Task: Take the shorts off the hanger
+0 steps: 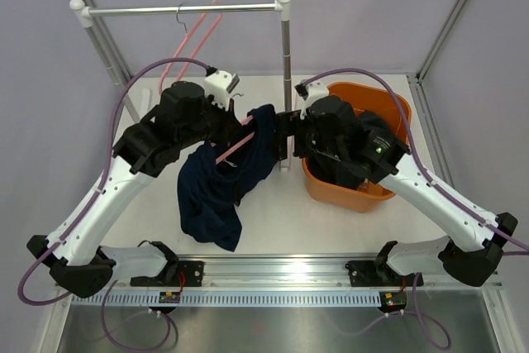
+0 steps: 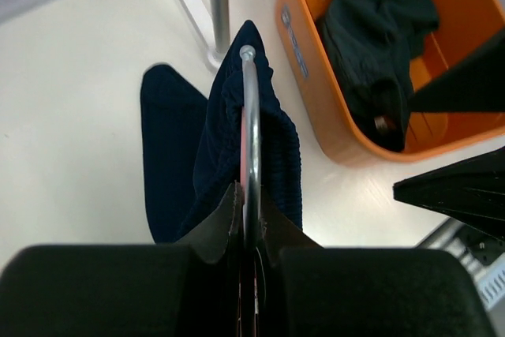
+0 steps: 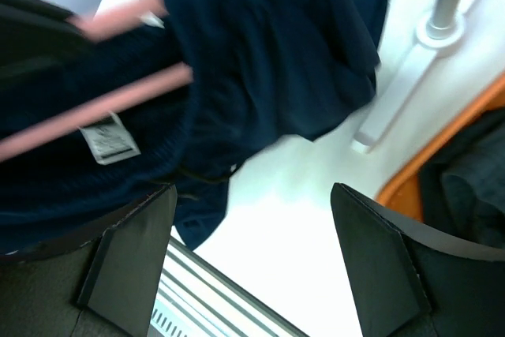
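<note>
The left tool (image 2: 249,199) is clamped on the metal wire of the pink hanger (image 1: 235,148). The hanger carries the navy shorts (image 1: 216,188) over the middle of the desk (image 1: 281,221), their legs sagging toward its near edge. The right tool (image 3: 248,195) has its fingers apart, just beside them. A second pair of shorts (image 2: 371,29) lies in the orange basket (image 1: 388,105).

Dark navy shorts (image 1: 216,192), pink hanger (image 3: 134,97), orange basket (image 1: 395,106), white table (image 1: 281,225).
</note>
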### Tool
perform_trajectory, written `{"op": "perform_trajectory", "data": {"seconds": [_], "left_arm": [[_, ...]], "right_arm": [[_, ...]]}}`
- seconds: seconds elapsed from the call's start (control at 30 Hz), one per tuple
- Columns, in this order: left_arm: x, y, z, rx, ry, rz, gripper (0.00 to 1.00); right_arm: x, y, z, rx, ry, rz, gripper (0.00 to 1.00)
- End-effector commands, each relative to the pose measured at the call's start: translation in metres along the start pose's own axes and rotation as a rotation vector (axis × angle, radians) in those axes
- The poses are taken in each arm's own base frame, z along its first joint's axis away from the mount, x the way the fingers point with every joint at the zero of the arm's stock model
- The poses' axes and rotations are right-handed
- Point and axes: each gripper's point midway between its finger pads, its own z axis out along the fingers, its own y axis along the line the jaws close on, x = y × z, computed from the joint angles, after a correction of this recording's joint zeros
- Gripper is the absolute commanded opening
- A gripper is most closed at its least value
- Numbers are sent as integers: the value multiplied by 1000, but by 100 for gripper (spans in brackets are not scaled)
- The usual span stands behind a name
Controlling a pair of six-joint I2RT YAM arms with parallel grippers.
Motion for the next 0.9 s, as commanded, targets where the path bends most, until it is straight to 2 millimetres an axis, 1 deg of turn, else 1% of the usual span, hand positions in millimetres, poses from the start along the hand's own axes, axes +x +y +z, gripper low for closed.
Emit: {"op": "perform_trajectory", "data": {"seconds": [0.0,0.07,0.1,0.17,0.2,0.3,0.33,0.37,0.4,0.5,0.63,0.73,0.77,0.83,0.87], "left_arm": [[-24,-21,-15,88,-141,-9,0],[-15,-23,-16,97,-130,-11,0],[-14,-25,-17,108,-128,-10,0],[-11,-29,-23,122,-132,-10,0],[-11,-31,-24,128,-132,-8,0],[-6,-32,-30,137,-130,-1,0],[-5,-33,-31,142,-127,0,0],[-2,-34,-33,146,-125,1,0],[-1,-35,-33,151,-123,2,0],[3,-36,-38,161,-116,5,0],[8,-37,-44,167,-111,10,0],[12,-37,-47,167,-103,13,0],[15,-37,-47,169,-94,15,0],[18,-37,-48,167,-87,19,0],[20,-37,-48,170,-83,20,0]], "right_arm": [[-17,24,-2,10,-66,8,88],[-15,30,3,24,-65,9,87],[-13,32,9,32,-57,7,86],[-11,36,13,43,-58,13,83],[-6,37,20,50,-44,10,81],[-1,40,32,70,-32,15,77],[0,39,35,78,-30,16,76],[0,43,37,71,-29,16,76],[4,43,43,80,-17,12,76],[4,44,51,104,-20,13,75],[-1,44,59,128,-36,18,71],[-7,45,61,138,-53,25,66],[-8,45,61,143,-56,24,62],[-12,40,61,169,-72,27,57],[-12,40,60,176,-73,25,49]]}}
